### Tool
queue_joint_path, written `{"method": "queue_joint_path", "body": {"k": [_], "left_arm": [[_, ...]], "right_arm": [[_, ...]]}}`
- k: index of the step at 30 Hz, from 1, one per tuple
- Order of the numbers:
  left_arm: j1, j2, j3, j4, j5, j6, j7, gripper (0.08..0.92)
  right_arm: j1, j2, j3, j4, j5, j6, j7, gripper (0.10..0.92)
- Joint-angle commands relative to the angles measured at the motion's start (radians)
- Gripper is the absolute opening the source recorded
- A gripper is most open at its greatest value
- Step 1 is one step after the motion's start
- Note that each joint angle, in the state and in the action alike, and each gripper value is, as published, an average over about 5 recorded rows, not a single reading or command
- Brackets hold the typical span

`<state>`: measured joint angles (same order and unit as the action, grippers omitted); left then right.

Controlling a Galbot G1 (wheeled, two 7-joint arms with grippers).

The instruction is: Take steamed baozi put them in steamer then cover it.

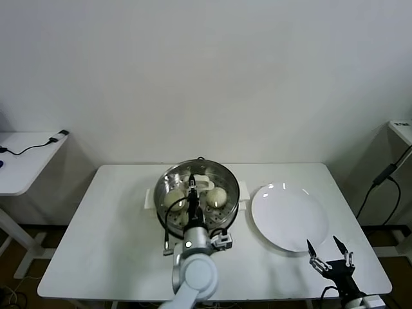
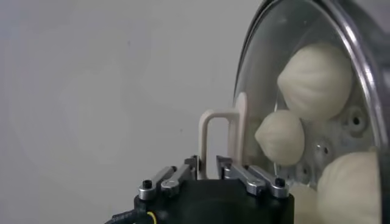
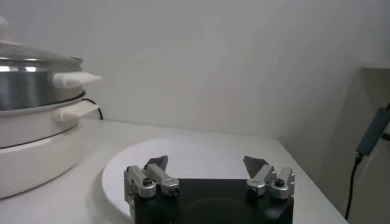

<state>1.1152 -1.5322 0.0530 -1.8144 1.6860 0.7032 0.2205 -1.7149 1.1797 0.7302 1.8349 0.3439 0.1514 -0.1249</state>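
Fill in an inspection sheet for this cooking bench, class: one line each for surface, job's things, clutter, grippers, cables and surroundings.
Surface: white table, bare around the cooker.
Job's things: glass cover sits on the steamer; baozi visible inside through the glass.
Clutter: empty white plate beside the steamer.
Grippers: left gripper at the cover's handle, fingers slightly apart; right gripper open by the plate's near edge.
Cables: black lead at the steamer base.
Surroundings: white wall; side table with a cable.

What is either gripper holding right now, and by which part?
The left gripper straddles the glass lid's white handle; it is letting go. The right gripper is open and empty.
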Motion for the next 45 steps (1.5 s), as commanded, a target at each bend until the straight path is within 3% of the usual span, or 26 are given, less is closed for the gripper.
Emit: {"method": "queue_joint_path", "body": {"k": [1, 12, 16, 20, 25, 27, 29, 32, 35, 40, 45], "left_arm": [[-0.005, -0.004, -0.003, -0.005, -0.005, -0.008, -0.014, 0.339], [0.061, 0.115, 0.015, -0.212, -0.122, -0.002, 0.006, 0.659], [0.121, 0.179, 0.019, -0.296, -0.231, -0.014, -0.042, 0.767], [0.195, 0.227, -0.011, -0.370, -0.392, -0.075, -0.128, 0.816], [0.271, 0.225, -0.206, -0.407, -0.852, -0.231, -0.358, 0.822], [0.294, 0.215, -0.353, -0.411, -1.151, -0.329, -0.440, 0.823], [0.322, 0.207, -0.524, -0.408, -1.445, -0.426, -0.461, 0.823], [0.375, 0.214, -0.767, -0.374, -1.807, -0.578, -0.432, 0.823], [0.452, 0.243, -0.891, -0.299, -2.003, -0.708, -0.362, 0.823], [0.565, 0.273, -0.900, -0.135, -2.134, -0.872, -0.262, 0.823], [0.583, 0.252, -0.848, -0.006, -2.102, -1.001, -0.214, 0.823]], "right_arm": [[-0.001, 0.000, 0.004, 0.005, -0.002, -0.003, -0.002, 0.823], [0.021, -0.004, -0.016, -0.004, -0.018, -0.022, 0.032, 0.823], [0.042, -0.007, -0.038, -0.001, 0.009, -0.003, 0.050, 0.823], [0.055, -0.003, -0.049, 0.007, 0.038, 0.023, 0.046, 0.823], [0.057, 0.011, -0.062, 0.009, 0.060, 0.064, 0.054, 0.823], [0.056, 0.015, -0.068, 0.007, 0.069, 0.067, 0.057, 0.823], [0.056, 0.019, -0.074, 0.002, 0.074, 0.066, 0.061, 0.823], [0.058, 0.023, -0.082, -0.005, 0.079, 0.064, 0.065, 0.823], [0.060, 0.025, -0.090, -0.013, 0.084, 0.061, 0.068, 0.823], [0.062, 0.030, -0.095, -0.028, 0.090, 0.060, 0.073, 0.823], [0.059, 0.034, -0.096, -0.035, 0.096, 0.052, 0.076, 0.823]]}}
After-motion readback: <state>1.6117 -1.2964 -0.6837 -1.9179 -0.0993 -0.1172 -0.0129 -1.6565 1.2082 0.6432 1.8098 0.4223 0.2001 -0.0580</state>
